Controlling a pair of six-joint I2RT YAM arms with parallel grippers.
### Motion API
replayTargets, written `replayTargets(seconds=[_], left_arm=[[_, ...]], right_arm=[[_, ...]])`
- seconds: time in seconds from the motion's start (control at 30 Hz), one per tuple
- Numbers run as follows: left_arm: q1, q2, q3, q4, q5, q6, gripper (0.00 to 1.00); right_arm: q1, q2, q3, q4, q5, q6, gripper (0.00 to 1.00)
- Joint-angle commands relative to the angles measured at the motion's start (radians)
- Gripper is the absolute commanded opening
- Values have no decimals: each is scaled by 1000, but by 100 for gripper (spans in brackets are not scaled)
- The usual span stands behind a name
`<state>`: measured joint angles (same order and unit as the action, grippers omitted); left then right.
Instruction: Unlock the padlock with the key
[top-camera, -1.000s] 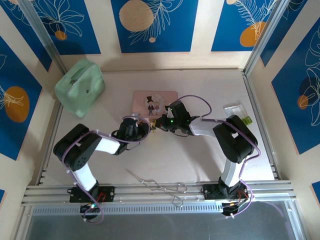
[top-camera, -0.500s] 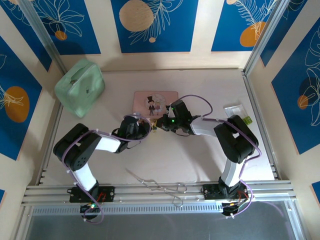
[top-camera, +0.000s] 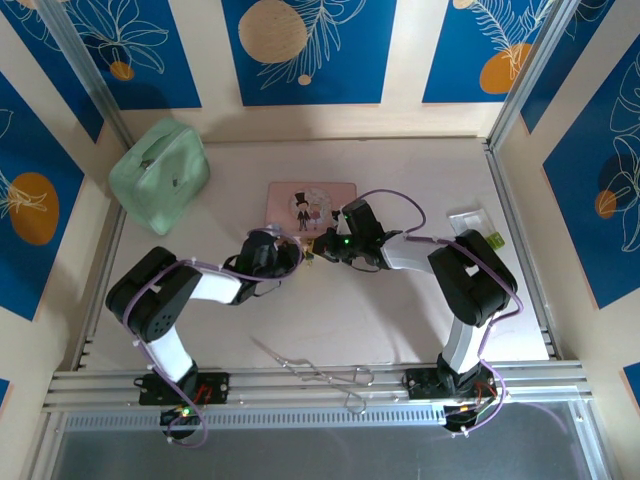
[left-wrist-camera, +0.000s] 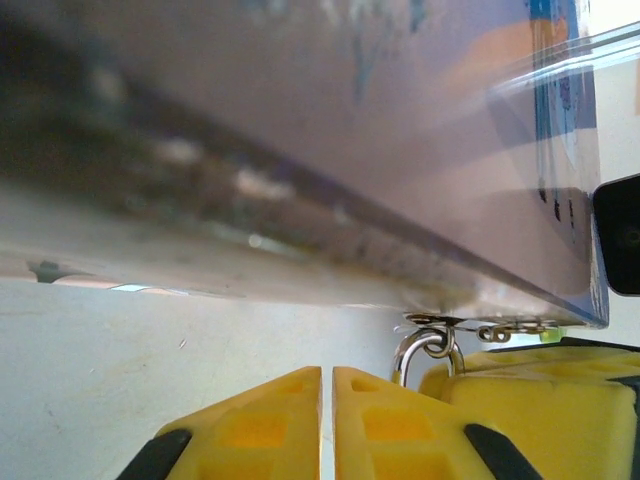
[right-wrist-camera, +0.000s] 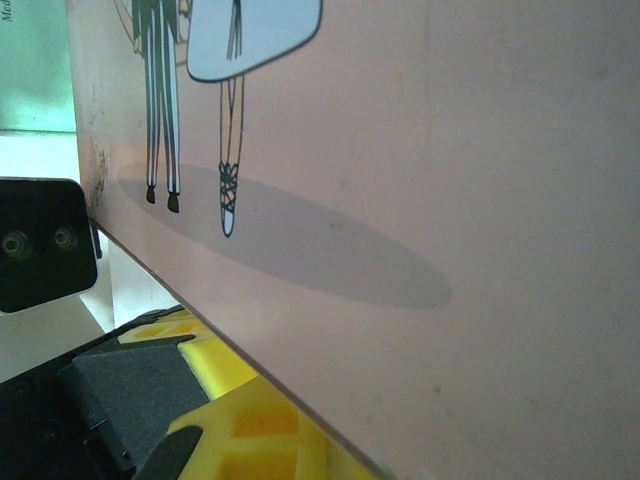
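Green case (right-wrist-camera: 30, 70), lettering perhaps "Med"

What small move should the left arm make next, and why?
Probably a slight sideways shift of the left gripper toward the padlock: its silver shackle hangs at the pink box's edge just beside the slightly open fingers, not in line with them.

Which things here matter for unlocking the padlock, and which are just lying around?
Job: likely padlock shackle, left claw, right claw, pink box beside them.
Lying about: green pouch, forceps, clear tray.
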<state>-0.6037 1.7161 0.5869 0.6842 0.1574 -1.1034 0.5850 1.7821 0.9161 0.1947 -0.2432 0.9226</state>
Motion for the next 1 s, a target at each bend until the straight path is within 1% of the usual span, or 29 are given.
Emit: replayTargets(seconds=[0.0, 0.1, 0.17, 0.37, 0.5, 0.67, 0.77, 0.97], left_arm=[[7, 16, 37, -6, 35, -21, 14], [6, 20, 33, 35, 50, -48, 22], [5, 16, 30, 48, 54, -57, 23], [1, 35, 19, 110, 77, -100, 21], [-2, 63, 10, 178, 91, -140, 18], [-9, 65, 17, 183, 97, -147, 15], [-10, 59, 19, 181, 95, -149, 14], [-10, 57, 21, 181, 96, -150, 13]], right_arm=[[9, 5, -32, -98, -107, 45, 0], [14, 10, -29, -97, -107, 46, 0], [16, 14, -29, -94, -108, 48, 0], [24, 26, -28, -75, -114, 59, 0], [26, 31, -26, -69, -119, 65, 0], [29, 38, -22, -62, -122, 71, 0], [33, 42, -21, -53, -126, 78, 4], [35, 45, -21, -49, -128, 81, 16]])
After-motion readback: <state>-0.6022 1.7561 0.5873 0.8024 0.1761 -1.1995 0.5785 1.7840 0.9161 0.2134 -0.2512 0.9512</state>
